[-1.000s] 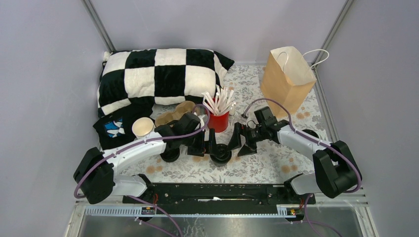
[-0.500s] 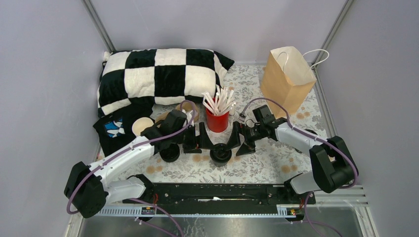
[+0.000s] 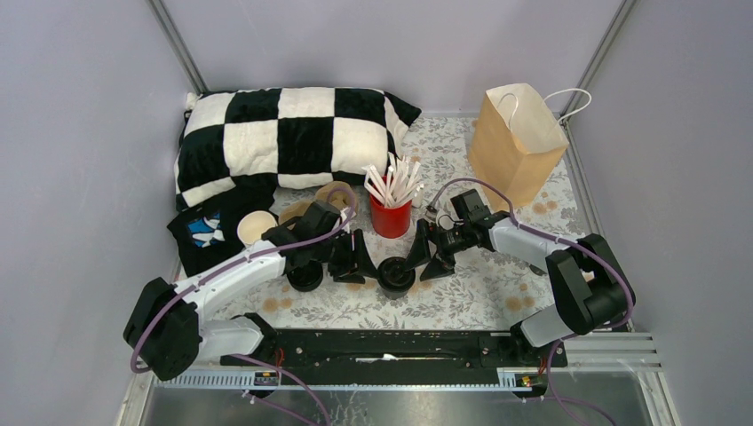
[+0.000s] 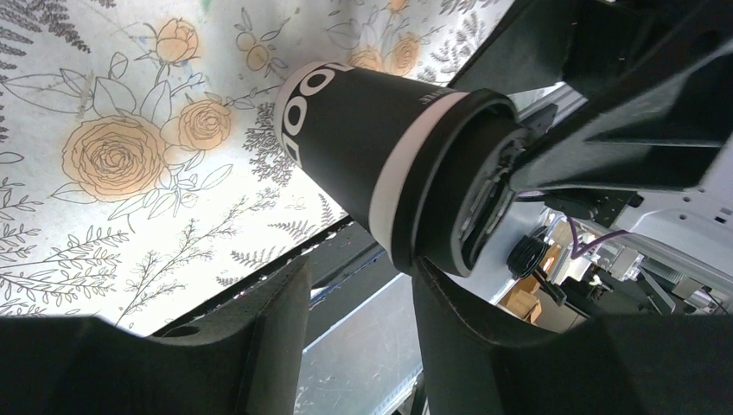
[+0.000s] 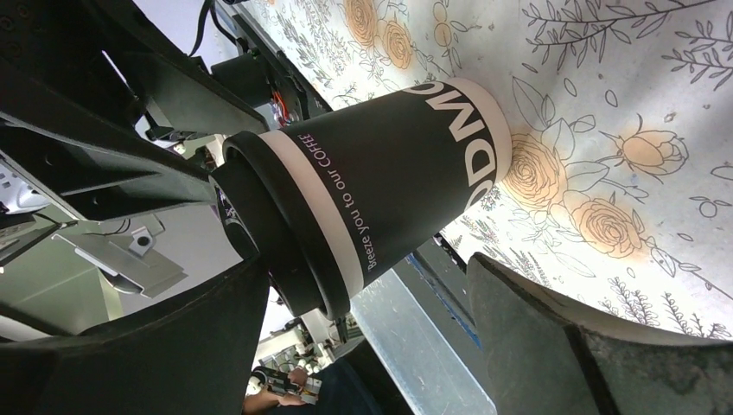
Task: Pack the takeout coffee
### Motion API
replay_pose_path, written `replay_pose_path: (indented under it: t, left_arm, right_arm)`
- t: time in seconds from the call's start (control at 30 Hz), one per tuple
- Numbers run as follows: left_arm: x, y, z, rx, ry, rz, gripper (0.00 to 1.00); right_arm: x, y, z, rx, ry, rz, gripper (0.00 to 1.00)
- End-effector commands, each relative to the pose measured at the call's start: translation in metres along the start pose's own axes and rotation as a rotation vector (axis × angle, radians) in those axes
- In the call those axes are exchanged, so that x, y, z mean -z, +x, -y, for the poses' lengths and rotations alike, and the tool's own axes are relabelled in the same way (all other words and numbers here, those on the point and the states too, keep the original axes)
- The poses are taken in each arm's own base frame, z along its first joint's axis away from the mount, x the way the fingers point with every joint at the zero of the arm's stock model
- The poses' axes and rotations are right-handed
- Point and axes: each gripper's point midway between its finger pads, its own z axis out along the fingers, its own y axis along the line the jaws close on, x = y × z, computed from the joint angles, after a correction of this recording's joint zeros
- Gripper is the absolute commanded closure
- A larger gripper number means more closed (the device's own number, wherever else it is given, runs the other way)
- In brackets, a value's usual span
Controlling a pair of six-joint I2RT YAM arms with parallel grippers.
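Observation:
Two dark lidded coffee cups stand on the floral cloth: one in the middle (image 3: 396, 275) and one to its left (image 3: 305, 276). My left gripper (image 3: 352, 257) lies between them, open with a narrow empty gap (image 4: 359, 277). The middle cup (image 4: 389, 164) shows just beyond its fingers. My right gripper (image 3: 428, 257) is wide open right of the middle cup. In the right wrist view the cup (image 5: 380, 181) sits ahead between the spread jaws (image 5: 367, 285), which do not grip it.
A brown paper bag (image 3: 518, 142) stands at the back right. A red cup of stirrers (image 3: 392, 215) is just behind the grippers. A cardboard carrier (image 3: 318, 202), a lidless cup stack (image 3: 256, 229) and a checkered pillow (image 3: 284, 138) lie left.
My left gripper has barely moved, but its jaws have narrowed. My right gripper has hardly moved. Both cups stayed put.

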Motion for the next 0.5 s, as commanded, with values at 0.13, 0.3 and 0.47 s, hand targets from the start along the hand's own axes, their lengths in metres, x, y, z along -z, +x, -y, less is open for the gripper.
replay_pose_path:
  t: [0.13, 0.3, 0.47]
  left_arm:
    - [-0.005, -0.004, 0.004, -0.036, 0.027, -0.008, 0.42]
    - [-0.011, -0.002, -0.014, -0.014, -0.057, -0.036, 0.44]
    - [-0.019, 0.015, -0.057, 0.040, -0.218, -0.098, 0.52]
  right_arm:
    - [-0.002, -0.002, 0.006, 0.008, 0.010, 0.009, 0.12]
    - [-0.004, 0.000, 0.015, -0.008, 0.037, 0.013, 0.13]
    - [-0.012, 0.007, 0.040, -0.068, 0.075, 0.039, 0.15]
